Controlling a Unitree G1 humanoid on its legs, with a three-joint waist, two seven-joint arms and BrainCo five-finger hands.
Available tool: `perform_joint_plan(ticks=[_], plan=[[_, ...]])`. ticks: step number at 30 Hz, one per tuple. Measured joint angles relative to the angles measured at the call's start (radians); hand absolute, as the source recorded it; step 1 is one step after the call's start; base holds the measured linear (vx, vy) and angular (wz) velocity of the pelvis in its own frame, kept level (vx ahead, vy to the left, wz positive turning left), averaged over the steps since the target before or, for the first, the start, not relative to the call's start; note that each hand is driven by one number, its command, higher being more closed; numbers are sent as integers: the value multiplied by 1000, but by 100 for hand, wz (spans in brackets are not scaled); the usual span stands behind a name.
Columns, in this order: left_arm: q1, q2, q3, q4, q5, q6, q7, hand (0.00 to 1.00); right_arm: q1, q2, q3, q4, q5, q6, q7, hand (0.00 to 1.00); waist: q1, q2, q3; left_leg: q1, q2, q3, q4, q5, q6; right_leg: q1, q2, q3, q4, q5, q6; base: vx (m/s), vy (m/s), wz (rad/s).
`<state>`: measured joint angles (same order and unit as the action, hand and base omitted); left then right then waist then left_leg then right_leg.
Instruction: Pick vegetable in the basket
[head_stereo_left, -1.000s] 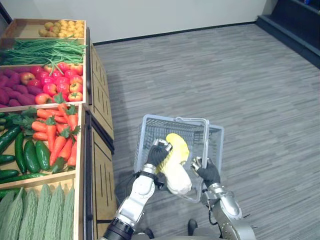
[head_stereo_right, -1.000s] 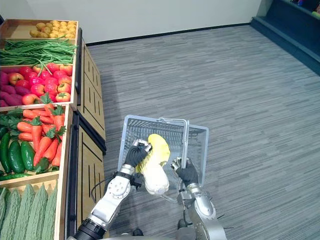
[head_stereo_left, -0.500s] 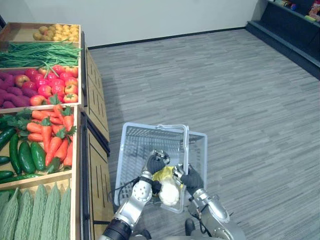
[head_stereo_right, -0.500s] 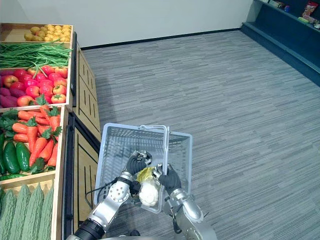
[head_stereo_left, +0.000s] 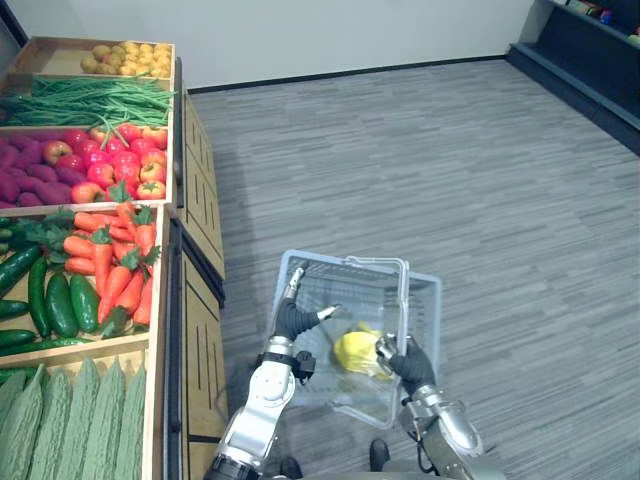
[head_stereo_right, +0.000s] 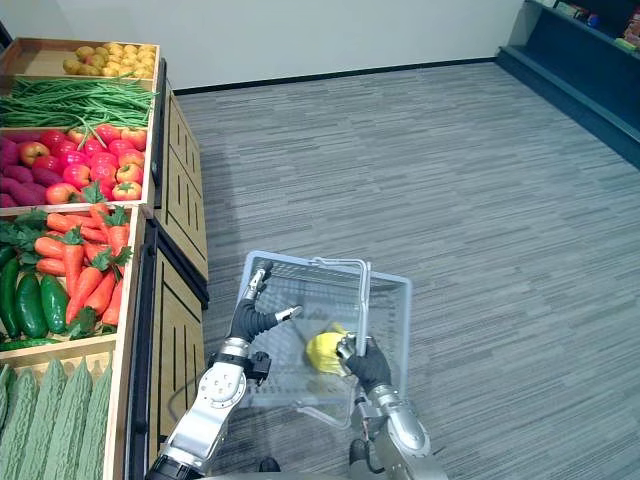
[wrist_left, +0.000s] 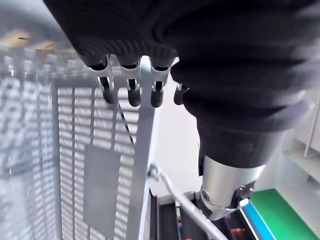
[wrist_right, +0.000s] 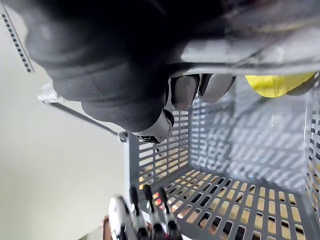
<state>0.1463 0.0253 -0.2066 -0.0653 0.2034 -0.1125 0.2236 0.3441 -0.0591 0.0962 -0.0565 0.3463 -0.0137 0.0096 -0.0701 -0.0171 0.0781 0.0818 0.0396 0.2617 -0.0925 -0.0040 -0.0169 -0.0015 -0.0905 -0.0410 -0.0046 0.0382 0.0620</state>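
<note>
A wooden produce stand (head_stereo_left: 192, 300) is seen along the left, stocked with carrots (head_stereo_left: 115, 270), cucumbers (head_stereo_left: 60, 305) and other produce. To its right, over grey striped floor (head_stereo_left: 450, 150), a grey mesh basket (head_stereo_left: 421, 305) is shown. The right hand (head_stereo_left: 410, 365) is curled tightly round a bar at the basket's near right edge. The left hand (head_stereo_left: 293, 320) is spread wide at the basket's left rim, fingers straight, with nothing grasped. A yellow leafy vegetable (head_stereo_left: 355, 350) is lying inside the basket, just left of the right hand.
</note>
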Motion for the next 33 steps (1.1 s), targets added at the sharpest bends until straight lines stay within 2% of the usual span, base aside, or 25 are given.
perform_joint_plan(ticks=[2, 5, 9, 13, 15, 17, 18, 19, 20, 21, 22, 23, 24, 26, 28, 29, 30, 31, 32, 33], plan=[[49, 9, 66, -55, -46, -16, 1, 0, 14, -1, -102, 6, -22, 0, -31, 100, 1, 3, -2, -1, -1, -14, 0, 0, 0, 6, -1, -17, 0, 0, 1, -8, -22, 19], [106, 10, 104, -116, -101, -32, 2, 0, 22, -8, -165, 34, -86, -3, -46, 100, 2, 10, -6, -12, 0, -22, -1, -8, 3, 9, -3, -29, -1, 1, 1, -38, -10, 11], [166, -4, 156, -185, -127, -65, 18, 0, 49, -7, -221, 69, -174, -4, -70, 100, 10, 25, -15, -23, 1, -43, -6, -12, 4, 10, -8, -45, -1, 0, 2, -11, -3, 17], [192, -5, 184, -205, -135, -74, 37, 0, 50, 3, -252, 126, -218, -6, -93, 100, 31, 27, -15, -37, 3, -66, -3, -12, 6, 10, -9, -71, 0, 0, 3, -15, -20, 17], [219, -18, 206, -215, -155, -74, 42, 0, 49, 21, -257, 141, -238, -6, -107, 100, 34, 22, -11, -40, 2, -71, 11, -19, 10, 6, -17, -78, 27, -25, 39, -5, -21, 17], [241, -35, 219, -217, -168, -74, 46, 0, 34, 26, -257, 164, -244, -6, -119, 100, 38, 20, -7, -51, 4, -69, 58, -47, 9, -19, -26, -89, 101, -63, 79, 4, -7, 7], [246, -35, 219, -223, -173, -74, 47, 0, 27, 35, -260, 167, -249, -6, -123, 100, 45, 5, 8, -62, 0, -67, 115, -82, 10, -35, -47, -103, 175, -109, 106, -4, 5, 14], [245, -38, 216, -237, -172, -73, 46, 0, 12, 45, -261, 168, -254, -6, -127, 100, 45, 4, 34, -70, -2, -71, 189, -127, 12, -54, -70, -124, 276, -150, 117, -15, 8, 13], [246, -42, 213, -243, -172, -73, 47, 0, 4, 45, -261, 168, -259, -6, -133, 100, 47, 3, 48, -77, 5, -76, 221, -146, 16, -78, -72, -126, 344, -153, 118, -48, 47, 15], [244, -39, 210, -245, -172, -73, 49, 0, -9, 49, -261, 168, -268, -6, -140, 100, 48, 14, 57, -87, 15, -89, 264, -171, 29, -140, -86, -123, 491, -139, 121, -35, 43, 27], [239, -33, 211, -245, -171, -73, 57, 0, -23, 54, -256, 174, -273, -6, -142, 100, 40, 22, 68, -85, 24, -110, 284, -183, 41, -200, -89, -122, 608, -143, 80, -16, 33, 39], [238, -34, 209, -244, -171, -72, 63, 0, -32, 54, -252, 183, -277, -6, -141, 100, 35, 34, 75, -88, 30, -124, 288, -188, 41, -214, -84, -123, 615, -171, 56, 62, -33, 49], [227, -26, 211, -244, -171, -73, 70, 0, -53, 54, -252, 196, -277, -6, -142, 100, 34, 22, 77, -94, 37, -141, 285, -190, 45, -238, -81, -133, 591, -217, 30, 138, -76, 44], [199, -16, 215, -234, -171, -72, 81, 0, -93, 52, -254, 204, -278, -6, -142, 100, 36, 19, 91, -119, 65, -176, 306, -196, 41, -280, -59, -145, 501, -222, 20, 158, -102, 36], [168, -17, 219, -204, -172, -72, 89, 0, -122, 51, -255, 204, -279, -6, -142, 100, 35, 24, 112, -125, 94, -202, 328, -223, 17, -306, -34, -130, 380, -186, 10, 229, -203, 32], [137, -18, 217, -178, -171, -70, 88, 0, -120, 49, -258, 203, -280, -10, -142, 100, 26, 25, 116, -123, 105, -237, 354, -259, -10, -316, -24, -89, 286, -126, 22, 348, -294, 49], [127, -18, 217, -176, -170, -70, 89, 0, -116, 49, -260, 203, -281, -10, -143, 100, 21, 21, 118, -118, 105, -248, 366, -276, -26, -316, -22, -72, 260, -109, 25, 432, -377, 73], [114, -16, 214, -176, -164, -71, 89, 0, -103, 48, -263, 202, -281, -10, -144, 100, 18, 3, 113, -109, 105, -273, 406, -324, -52, -308, -24, -39, 248, -85, 16, 420, -392, 78], [114, -25, 204, -161, -161, -70, 88, 0, -92, 25, -260, 202, -281, -5, -145, 100, 10, 42, 119, -83, 148, -303, 421, -360, -62, -296, 4, -61, 330, -85, 10, 445, -387, 71], [129, -36, 200, -162, -161, -71, 87, 0, -84, 14, -252, 201, -280, -5, -145, 100, 8, 60, 110, -69, 167, -310, 434, -357, -62, -293, 20, -82, 348, -116, -2, 490, -317, 48]])
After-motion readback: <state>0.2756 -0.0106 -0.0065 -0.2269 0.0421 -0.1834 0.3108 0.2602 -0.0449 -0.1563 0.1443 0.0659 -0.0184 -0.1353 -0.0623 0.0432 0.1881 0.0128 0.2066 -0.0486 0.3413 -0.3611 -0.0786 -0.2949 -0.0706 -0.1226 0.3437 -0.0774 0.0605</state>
